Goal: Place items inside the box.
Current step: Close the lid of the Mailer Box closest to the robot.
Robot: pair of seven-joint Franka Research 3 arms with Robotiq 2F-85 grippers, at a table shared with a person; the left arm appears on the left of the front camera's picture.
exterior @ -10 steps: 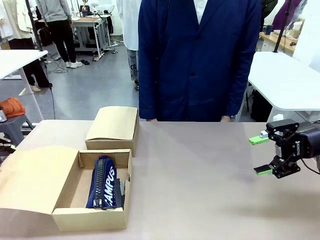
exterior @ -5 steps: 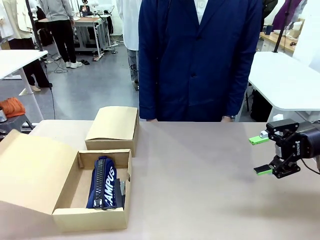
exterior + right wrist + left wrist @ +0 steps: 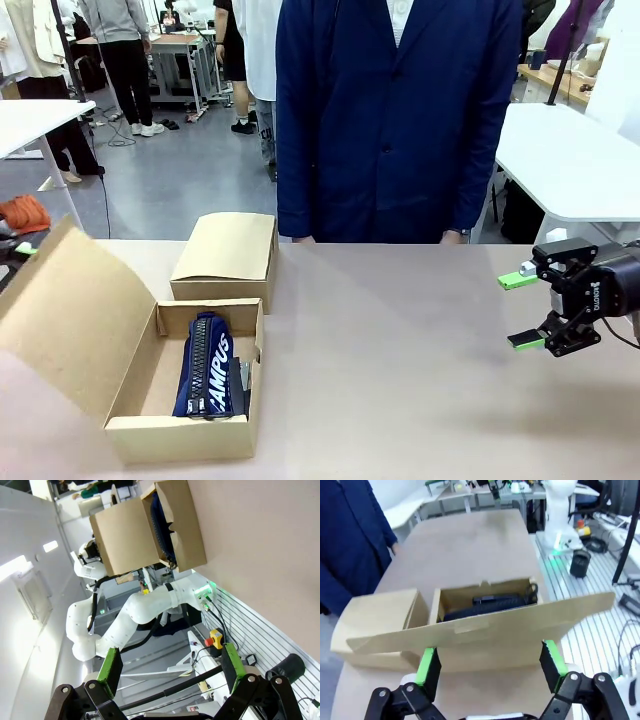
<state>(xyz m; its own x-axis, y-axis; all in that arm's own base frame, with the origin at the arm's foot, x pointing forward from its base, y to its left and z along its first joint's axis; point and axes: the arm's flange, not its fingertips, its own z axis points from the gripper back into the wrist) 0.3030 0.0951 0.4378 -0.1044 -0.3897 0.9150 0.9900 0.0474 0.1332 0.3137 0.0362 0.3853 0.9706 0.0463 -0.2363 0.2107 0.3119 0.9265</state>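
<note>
The open cardboard box (image 3: 185, 435) stands at the table's front left. In it lies a navy zip pouch (image 3: 208, 365) lettered "CAMPUS". A black stapler (image 3: 244, 383) is wedged along the pouch's right side, mostly hidden. The box's lid (image 3: 70, 310) is tilted up on the left, and a green fingertip (image 3: 25, 248) of my left gripper shows at its top edge. In the left wrist view my left gripper (image 3: 489, 666) is open, with the lid's edge (image 3: 485, 630) lying across in front of its pads. My right gripper (image 3: 522, 310) hangs open and empty at the far right, above the table.
A second, closed cardboard box (image 3: 228, 255) sits just behind the open one. A person in a dark blue coat (image 3: 400, 120) stands at the far edge. The brown table (image 3: 400, 370) stretches bare between the boxes and my right gripper.
The box's lid has swung up from lying flat on the left to a steep tilt. My right arm has stayed still.
</note>
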